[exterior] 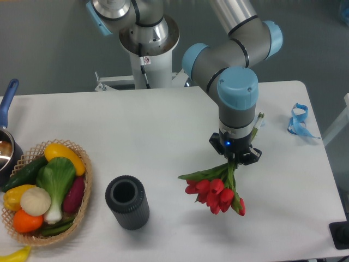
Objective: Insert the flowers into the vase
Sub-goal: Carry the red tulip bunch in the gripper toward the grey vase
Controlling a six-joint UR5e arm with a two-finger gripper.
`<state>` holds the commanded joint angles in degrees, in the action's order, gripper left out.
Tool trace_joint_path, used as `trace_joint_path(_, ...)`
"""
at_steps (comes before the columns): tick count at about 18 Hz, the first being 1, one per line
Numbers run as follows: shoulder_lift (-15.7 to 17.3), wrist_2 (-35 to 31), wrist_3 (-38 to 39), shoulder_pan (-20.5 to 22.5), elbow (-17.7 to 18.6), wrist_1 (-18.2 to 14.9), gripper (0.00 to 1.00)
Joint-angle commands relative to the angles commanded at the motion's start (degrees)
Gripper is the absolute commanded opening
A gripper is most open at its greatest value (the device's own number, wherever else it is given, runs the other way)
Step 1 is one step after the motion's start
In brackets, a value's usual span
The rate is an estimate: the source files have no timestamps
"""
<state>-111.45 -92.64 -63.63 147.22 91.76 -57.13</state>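
One gripper [234, 159] clamps one bunch of flowers [217, 192]; one vase [127, 201] stands apart.

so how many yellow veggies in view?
3: yellow pepper at the basket's top, another yellow one on its left side, and one outside at the bottom edge. More may be hidden underneath.

Gripper [235, 158] fingertips hidden behind own body — flowers [217, 192] stem ends visible to its right. Pot [6, 143] cut by left edge. Yellow vegetable [13, 255] cropped at near edge.
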Motion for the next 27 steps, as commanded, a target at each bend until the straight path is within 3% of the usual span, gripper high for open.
trace_joint_path(10,0.09,1.4,2.55,-0.09,-0.79,0.7,0.01)
trace_joint_path(12,0.35,4.38,2.64,0.0,-0.88,1.05,0.0)
trace_joint_path(15,1.05,9.74,4.3,0.09,-0.27,5.79,0.0)
trace_joint_path(20,2.37,16.51,7.03,0.0,0.96,9.4,0.0)
trace_joint_path(24,5.17,27.75,8.87,0.7,4.47,12.83,0.0)
trace_joint_path(27,6.68,34.78,9.05,0.88,5.89,12.83,0.0)
